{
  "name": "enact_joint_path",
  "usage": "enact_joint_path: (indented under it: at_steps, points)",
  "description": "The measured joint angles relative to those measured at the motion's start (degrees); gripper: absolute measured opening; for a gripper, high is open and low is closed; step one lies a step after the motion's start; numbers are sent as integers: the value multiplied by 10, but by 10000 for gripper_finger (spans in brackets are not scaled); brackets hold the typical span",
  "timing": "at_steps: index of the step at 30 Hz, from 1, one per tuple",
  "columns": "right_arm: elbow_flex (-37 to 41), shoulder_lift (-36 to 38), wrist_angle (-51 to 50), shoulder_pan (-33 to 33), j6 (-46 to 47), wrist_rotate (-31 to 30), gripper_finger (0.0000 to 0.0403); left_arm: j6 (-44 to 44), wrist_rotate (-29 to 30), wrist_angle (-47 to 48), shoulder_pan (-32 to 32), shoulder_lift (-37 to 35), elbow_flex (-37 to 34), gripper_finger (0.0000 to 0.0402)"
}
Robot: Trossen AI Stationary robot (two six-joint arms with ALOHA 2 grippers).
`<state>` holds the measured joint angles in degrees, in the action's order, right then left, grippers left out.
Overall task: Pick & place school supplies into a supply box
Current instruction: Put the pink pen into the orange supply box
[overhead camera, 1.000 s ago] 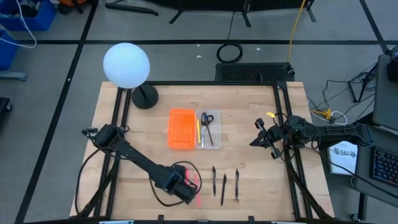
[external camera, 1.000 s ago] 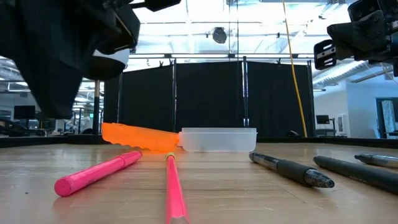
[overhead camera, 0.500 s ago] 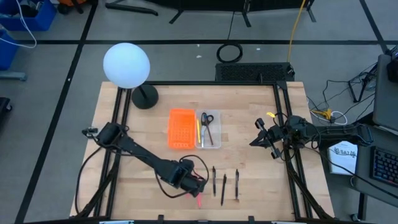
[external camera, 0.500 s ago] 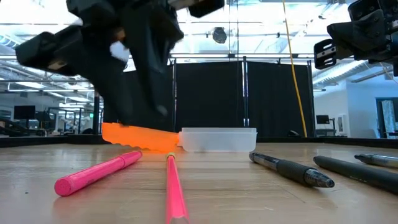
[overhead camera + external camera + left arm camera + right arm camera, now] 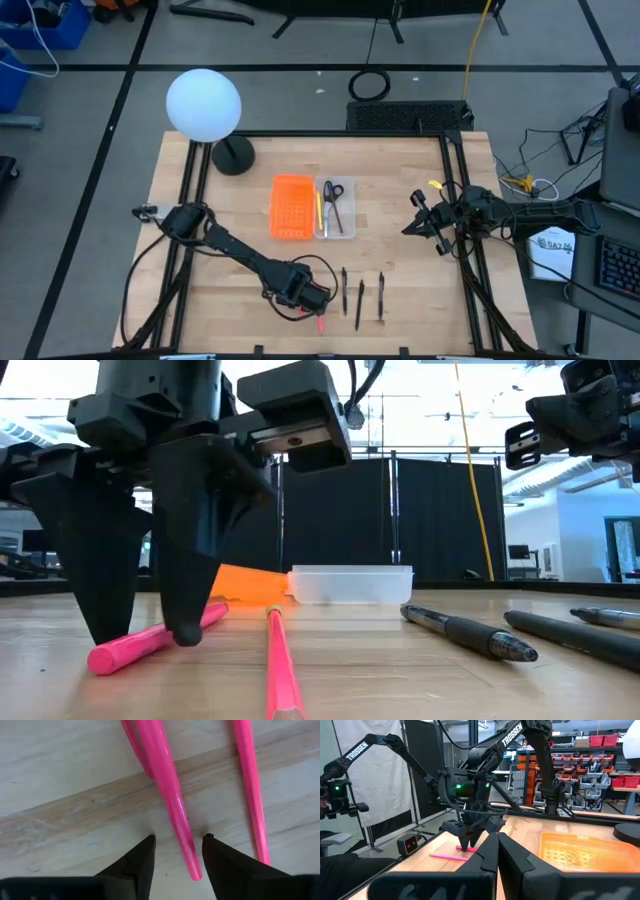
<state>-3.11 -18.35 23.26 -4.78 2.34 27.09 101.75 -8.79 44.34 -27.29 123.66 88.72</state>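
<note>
The word "TROSSEN" is showing in white capitals along the left arm (image 5: 512,734) in the right wrist view, running up its dark upper link. The same word is appearing again on another dark arm link (image 5: 357,750) nearer the picture's edge.

Dark jointed arms, white TROSSEN lettering, looping black cables, green lights.

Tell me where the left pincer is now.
In the high view the left pincer is low over the table's front edge, left of the dark pens, open astride a pink pen.
</note>
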Motion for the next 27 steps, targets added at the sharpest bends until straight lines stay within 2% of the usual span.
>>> enact_joint_path:
  at_steps: [4,12,19,22,27]
  points:
    - [0,0,1,0,0,0,0,-3,-1,4,0,14,-1,127]
    - [0,0,2,0,0,0,0,-4,2,7,-1,20,-2,23]
    - [0,0,1,0,0,0,0,-30,13,-9,-3,11,-3,24]
    - [0,0,1,0,0,0,0,-27,52,-1,-7,-9,-4,17]
    - [0,-1,0,0,0,0,0,-5,195,27,-11,-62,-8,17]
